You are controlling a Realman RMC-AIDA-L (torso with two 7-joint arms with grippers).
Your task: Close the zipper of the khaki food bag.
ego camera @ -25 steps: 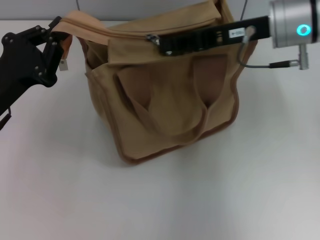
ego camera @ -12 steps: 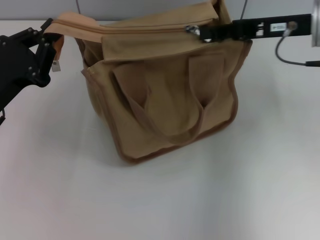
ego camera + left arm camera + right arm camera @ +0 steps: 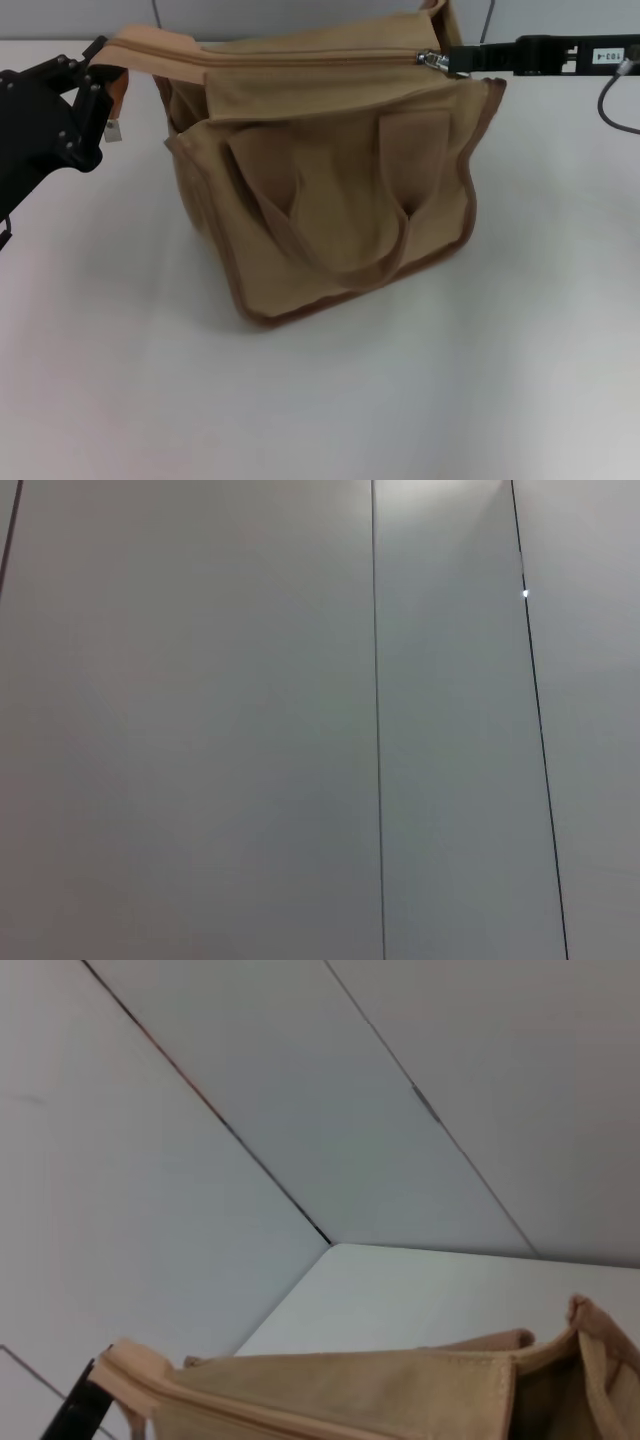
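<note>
The khaki food bag [image 3: 340,190] stands on the white table, handles hanging down its front. It also shows in the right wrist view [image 3: 400,1390]. Its zipper [image 3: 310,56] runs along the top flap and looks joined along nearly the whole length. The silver pull tab [image 3: 433,59] is at the bag's right end. My right gripper [image 3: 455,58], with thin black fingers, is shut on the pull tab at the top right corner. My left gripper [image 3: 98,70] is shut on the tan end of the bag's top at the left. The left wrist view shows only wall.
The white table [image 3: 300,400] spreads in front of and beside the bag. Grey wall panels [image 3: 200,730] stand behind it. A cable [image 3: 610,110] hangs from my right arm at the far right. A small tag [image 3: 112,132] dangles by the left gripper.
My right gripper has moved right along the bag's top with the pull tab, from the middle to the right end. The zipper is joined behind it. The left gripper has barely moved.
</note>
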